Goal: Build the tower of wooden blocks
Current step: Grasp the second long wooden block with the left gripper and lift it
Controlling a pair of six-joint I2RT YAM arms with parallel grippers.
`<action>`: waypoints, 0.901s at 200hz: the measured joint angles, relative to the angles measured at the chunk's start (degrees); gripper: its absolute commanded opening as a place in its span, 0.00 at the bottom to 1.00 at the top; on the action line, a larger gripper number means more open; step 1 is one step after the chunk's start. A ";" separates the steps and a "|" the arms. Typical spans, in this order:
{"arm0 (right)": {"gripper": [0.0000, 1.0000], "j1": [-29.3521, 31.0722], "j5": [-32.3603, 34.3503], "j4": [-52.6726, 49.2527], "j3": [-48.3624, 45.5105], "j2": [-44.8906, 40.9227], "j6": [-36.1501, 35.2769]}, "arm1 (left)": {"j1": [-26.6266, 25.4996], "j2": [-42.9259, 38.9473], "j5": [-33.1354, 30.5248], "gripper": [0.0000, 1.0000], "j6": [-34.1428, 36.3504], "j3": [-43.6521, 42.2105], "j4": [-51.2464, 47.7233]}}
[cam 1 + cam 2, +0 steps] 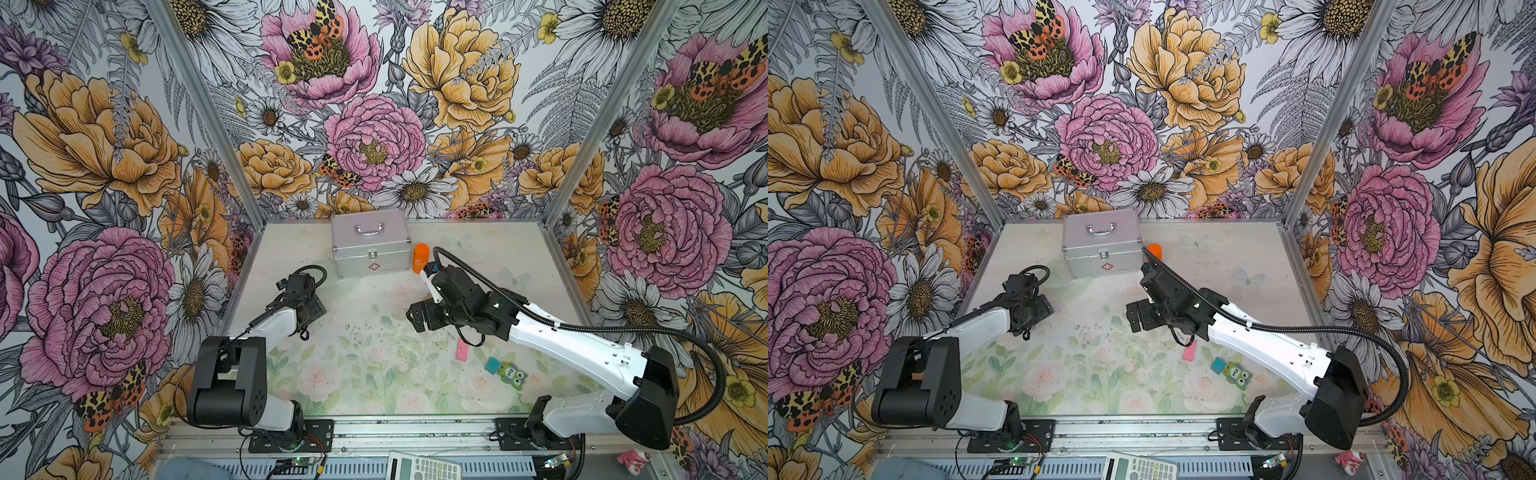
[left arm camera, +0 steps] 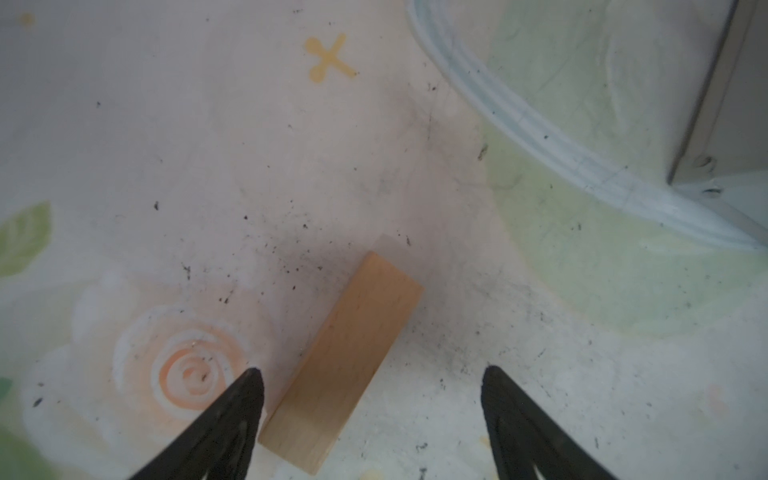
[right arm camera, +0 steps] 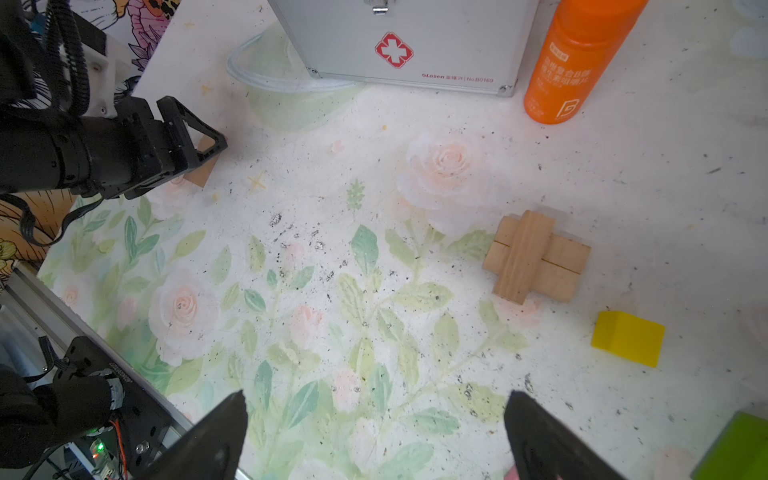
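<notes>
A tan plank point(image 2: 345, 361) lies flat on the table between the fingers of my open left gripper point(image 2: 370, 369), close against one finger and well apart from the other. The right wrist view shows the same gripper point(image 3: 203, 145) low over that plank. The tower point(image 3: 536, 259) is two tan planks side by side with a third laid across them. Near it sit a yellow cube point(image 3: 627, 338) and a green bar point(image 3: 735, 449). My right gripper point(image 3: 374, 399) hangs open over bare table. In both top views a pink plank point(image 1: 462, 350), teal cube point(image 1: 493, 365) and owl piece point(image 1: 512, 374) lie beside the right arm.
A silver metal case point(image 1: 370, 245) stands at the back with an orange bottle point(image 1: 420, 257) at its right. A pale ring point(image 2: 540, 137) is printed on the table by the case's corner. A calculator point(image 1: 424, 467) rests beyond the table's front rail.
</notes>
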 measured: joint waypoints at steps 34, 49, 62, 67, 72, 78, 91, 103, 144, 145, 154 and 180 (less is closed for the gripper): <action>0.99 -0.66 0.07 -0.02 -0.63 -0.85 0.02 | 0.04 1.75 0.07 0.84 0.17 1.64 0.02; 0.99 -0.98 0.24 -0.26 -0.74 -0.98 0.02 | 0.04 2.21 0.24 0.84 0.33 1.99 0.04; 0.99 -1.09 0.44 -0.42 -0.74 -1.01 0.02 | 0.04 2.43 0.39 0.84 0.35 2.01 0.02; 0.99 -1.09 0.44 -0.46 -0.74 -1.03 0.02 | 0.04 2.47 0.42 0.84 0.35 2.01 0.00; 0.99 -1.09 0.46 -0.46 -0.74 -1.03 0.02 | 0.04 2.47 0.44 0.84 0.35 2.01 0.00; 0.99 -1.16 0.46 -0.46 -0.74 -1.09 0.04 | 0.04 2.49 0.46 0.84 0.37 2.01 0.02; 0.99 -1.25 0.48 -0.55 -0.76 -1.20 0.02 | 0.09 2.51 0.68 0.84 0.39 2.01 0.00; 0.98 -1.25 0.48 -0.74 -0.76 -1.36 0.02 | 0.09 2.64 1.07 0.84 0.39 2.01 0.02; 0.99 -1.36 0.96 -1.33 -1.07 -2.36 0.11 | 0.09 3.63 3.26 0.81 0.37 2.01 0.04; 0.98 -1.36 0.98 -1.36 -1.07 -2.38 0.13 | 0.09 3.65 3.30 0.81 0.37 2.01 0.04; 0.99 -1.36 1.09 -1.33 -1.14 -2.71 0.26 | 0.00 3.69 3.76 0.81 0.35 2.01 0.04; 0.98 -1.46 1.29 -1.40 -1.77 -3.72 0.48 | -0.98 3.69 4.52 0.81 0.33 2.01 0.07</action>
